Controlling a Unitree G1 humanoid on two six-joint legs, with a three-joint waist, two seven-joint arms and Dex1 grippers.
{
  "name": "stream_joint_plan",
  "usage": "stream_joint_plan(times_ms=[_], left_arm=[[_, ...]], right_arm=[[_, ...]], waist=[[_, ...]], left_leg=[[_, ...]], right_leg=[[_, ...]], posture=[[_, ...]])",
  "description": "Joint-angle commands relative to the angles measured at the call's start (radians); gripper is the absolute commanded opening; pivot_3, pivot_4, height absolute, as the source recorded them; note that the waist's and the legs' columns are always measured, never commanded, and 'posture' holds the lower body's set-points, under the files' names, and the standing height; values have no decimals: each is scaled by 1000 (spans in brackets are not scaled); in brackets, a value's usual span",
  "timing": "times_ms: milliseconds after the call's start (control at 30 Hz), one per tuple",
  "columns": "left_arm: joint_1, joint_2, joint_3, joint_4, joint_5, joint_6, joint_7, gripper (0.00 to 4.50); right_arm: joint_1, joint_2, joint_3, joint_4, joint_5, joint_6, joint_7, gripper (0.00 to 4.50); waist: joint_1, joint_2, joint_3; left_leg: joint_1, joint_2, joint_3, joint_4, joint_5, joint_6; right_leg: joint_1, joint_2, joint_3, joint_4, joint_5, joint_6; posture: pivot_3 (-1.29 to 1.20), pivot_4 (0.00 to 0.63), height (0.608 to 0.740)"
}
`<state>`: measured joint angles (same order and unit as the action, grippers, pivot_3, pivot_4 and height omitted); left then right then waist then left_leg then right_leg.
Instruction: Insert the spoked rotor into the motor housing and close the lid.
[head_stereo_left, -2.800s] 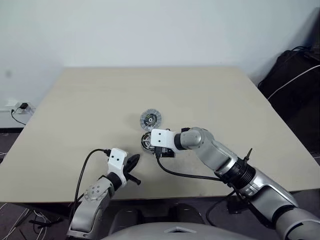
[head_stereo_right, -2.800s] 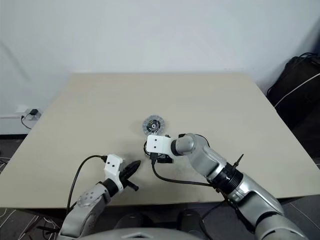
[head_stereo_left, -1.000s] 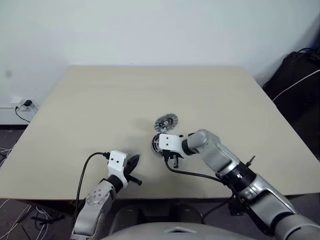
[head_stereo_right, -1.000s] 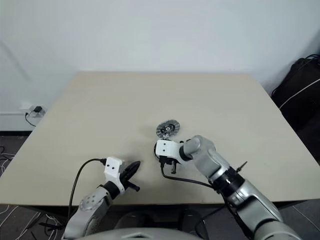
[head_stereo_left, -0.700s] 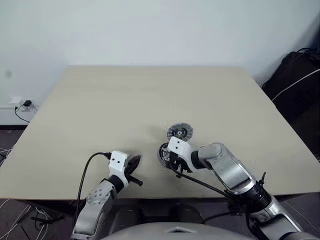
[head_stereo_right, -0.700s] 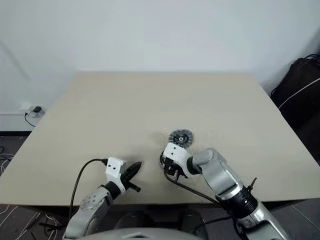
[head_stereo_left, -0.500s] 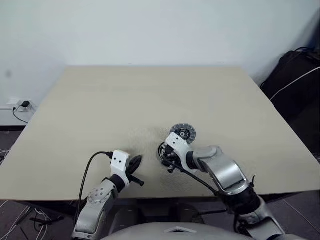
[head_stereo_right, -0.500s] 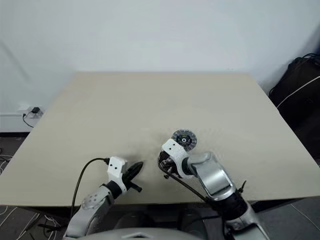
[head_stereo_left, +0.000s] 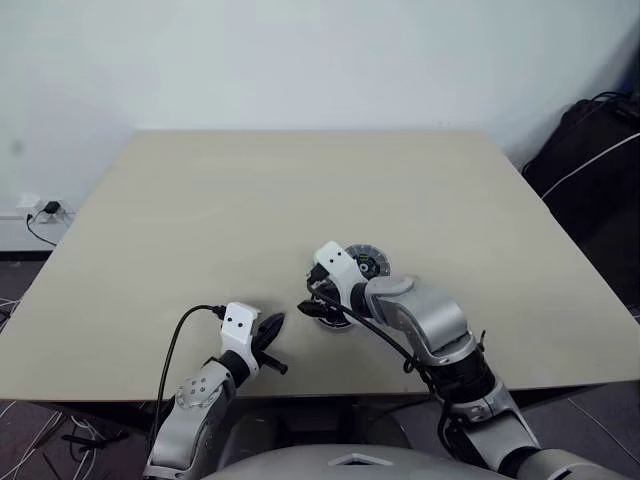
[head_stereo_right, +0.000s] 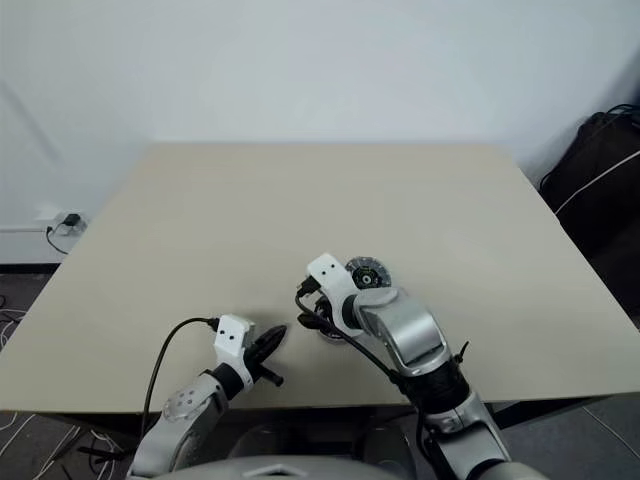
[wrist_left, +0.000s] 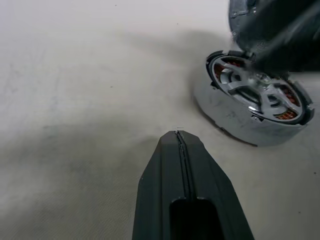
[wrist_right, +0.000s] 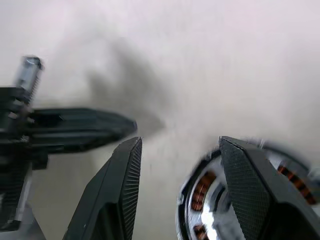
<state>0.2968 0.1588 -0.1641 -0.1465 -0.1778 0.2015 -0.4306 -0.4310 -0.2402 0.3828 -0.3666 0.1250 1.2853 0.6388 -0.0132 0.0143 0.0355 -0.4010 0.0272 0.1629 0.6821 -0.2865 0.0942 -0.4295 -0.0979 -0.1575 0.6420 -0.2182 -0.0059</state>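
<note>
The spoked rotor (wrist_left: 256, 86) lies flat inside the motor housing (wrist_left: 286, 115), and copper windings show through its spokes. Both rest on the table near its front edge, between my two grippers. My right gripper (wrist_right: 180, 150) hovers just over the left rim of this assembly, open, with nothing between its fingers. My left gripper (wrist_left: 179, 136) is shut and empty, a short way left of the assembly and pointing toward it. The lid (head_stereo_left: 368, 263), ribbed at the edge with its dark and green face up, lies on the table just behind the right wrist.
The beige table (head_stereo_left: 300, 180) stretches wide and bare behind the parts. A black bag with a white cable (head_stereo_left: 590, 140) sits off the table's right side. A wall socket with a plug (head_stereo_left: 43, 212) is at the far left.
My right gripper has closed partway, rolled and swung to the left. The left gripper has stayed where it was, shut.
</note>
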Motion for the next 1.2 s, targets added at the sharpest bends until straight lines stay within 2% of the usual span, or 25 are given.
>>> stream_joint_plan(times_ms=[33,100,233,367,533,1067,1167,1200], left_arm=[[-5,-8,5,-27,-10,-17,7,0],[-5,-9,4,-26,-11,-17,9,0],[-7,-13,1,-25,-12,-18,11,0],[-6,-15,-1,-25,-12,-18,12,0],[0,-16,-3,-34,-12,-13,15,0],[13,-18,2,-62,-14,-3,31,0],[16,-18,3,-58,-14,-8,32,0],[16,-19,2,-57,-14,-9,33,0]], right_arm=[[-49,-116,72,-108,35,-91,72,2639],[-56,-210,141,-132,11,-173,102,2639],[-42,-430,303,-101,-158,-554,170,2639],[-39,-552,382,-38,-253,-751,269,2639],[-63,-572,399,24,-312,-842,376,2639],[-80,-516,350,198,-422,-963,484,2639],[-68,-511,342,208,-430,-973,490,2061],[-64,-509,339,213,-433,-975,489,1740]], waist=[[1,0,0],[1,0,0],[1,-3,2],[2,-6,4],[3,-7,5],[5,-8,5],[5,-8,5],[5,-8,5]], left_leg=[[0,0,0,0,0,1],[0,0,0,0,-1,2],[0,0,0,0,-2,3],[0,0,0,0,-1,3],[0,0,0,1,-1,2],[0,0,0,2,-1,2],[0,0,0,2,-1,2],[0,0,0,2,-1,2]], right_leg=[[0,0,0,0,0,0],[0,0,0,-1,0,0],[0,0,0,-2,-1,1],[1,0,0,-2,-1,2],[1,0,0,-1,-1,2],[1,0,0,-1,0,2],[1,0,0,-1,0,2],[1,0,0,-1,0,2]], posture=[[0,0,740],[0,0,740],[0,0,740],[0,0,740],[0,0,740],[0,0,740],[0,0,740],[0,0,740]])
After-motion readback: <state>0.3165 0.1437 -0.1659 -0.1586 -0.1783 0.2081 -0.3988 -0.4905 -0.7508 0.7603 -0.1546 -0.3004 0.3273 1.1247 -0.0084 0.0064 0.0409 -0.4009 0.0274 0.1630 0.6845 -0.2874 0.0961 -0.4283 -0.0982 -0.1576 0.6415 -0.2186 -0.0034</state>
